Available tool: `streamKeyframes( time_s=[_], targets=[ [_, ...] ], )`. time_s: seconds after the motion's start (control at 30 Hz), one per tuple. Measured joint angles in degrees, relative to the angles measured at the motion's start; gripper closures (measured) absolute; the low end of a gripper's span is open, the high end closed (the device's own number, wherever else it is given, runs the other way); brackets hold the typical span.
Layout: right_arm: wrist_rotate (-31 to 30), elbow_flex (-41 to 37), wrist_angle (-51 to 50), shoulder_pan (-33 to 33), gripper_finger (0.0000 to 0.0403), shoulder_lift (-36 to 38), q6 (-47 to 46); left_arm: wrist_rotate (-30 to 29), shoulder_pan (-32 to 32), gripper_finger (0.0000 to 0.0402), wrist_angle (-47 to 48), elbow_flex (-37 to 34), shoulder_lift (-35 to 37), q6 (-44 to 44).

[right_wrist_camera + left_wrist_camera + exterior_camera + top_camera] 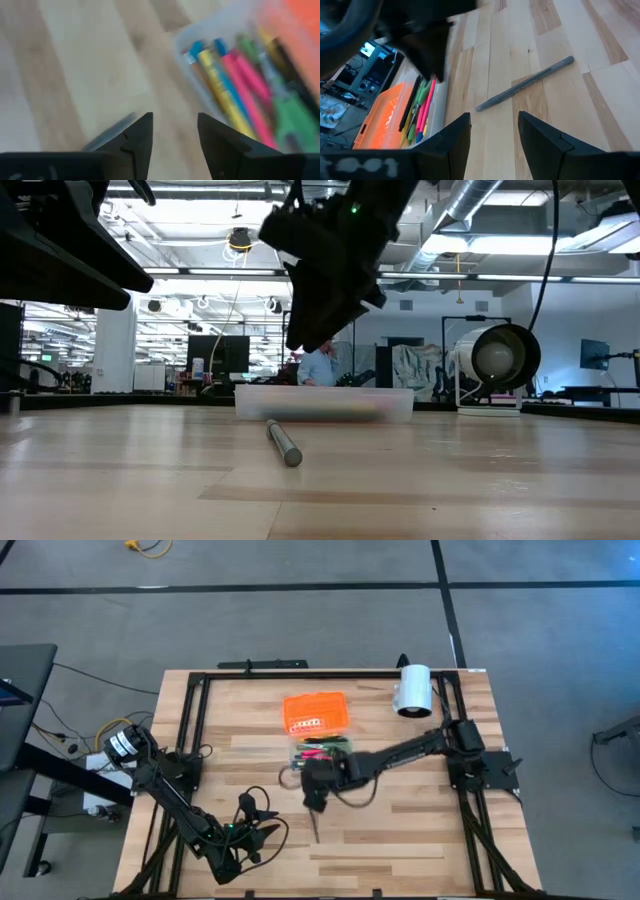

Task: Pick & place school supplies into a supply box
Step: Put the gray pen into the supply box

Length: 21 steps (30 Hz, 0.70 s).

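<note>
Grey pen (315,830): lies flat on the wooden table (400,830), apart from the box, toward the front edge.
Supply box (322,752): clear tray at mid-table, holding pink, yellow, blue and green pens (235,85); orange lid (316,712) just behind it.
Right gripper (314,802): above the table between box and grey pen, fingers spread, holding nothing.
Left gripper (252,820): near the front-left, fingers spread, empty.
White cylinder (413,690): back right.

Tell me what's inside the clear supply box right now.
The supply box holds pens in blue, yellow, pink and green, lying side by side, with something green-handled among them. Whatever lies beneath them is hidden. One grey pen lies outside on the table.
</note>
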<state>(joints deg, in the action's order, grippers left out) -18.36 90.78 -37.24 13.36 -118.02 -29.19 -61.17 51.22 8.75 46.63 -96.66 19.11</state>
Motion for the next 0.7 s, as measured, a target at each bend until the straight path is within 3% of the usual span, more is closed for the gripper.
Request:
streamKeyframes(
  time_s=[0.23,0.4,0.7],
  targets=[
    [-1.3,-0.1,3.2,6.5,0.0271,-3.9,-3.9,0.0,0.0,0.0244,0.0,0.0,0.0,0.0],
    [-1.5,0.0,6.6,7.5,0.0274,-6.6,-4.2,0.0,0.0,0.0244,0.1,0.0,0.0,0.0],
    [-1.2,-0.1,6.9,6.7,0.0232,-8.8,-10.1,0.7,0.0,0.0244,0.9,0.0,0.0,0.7]
  ],
)
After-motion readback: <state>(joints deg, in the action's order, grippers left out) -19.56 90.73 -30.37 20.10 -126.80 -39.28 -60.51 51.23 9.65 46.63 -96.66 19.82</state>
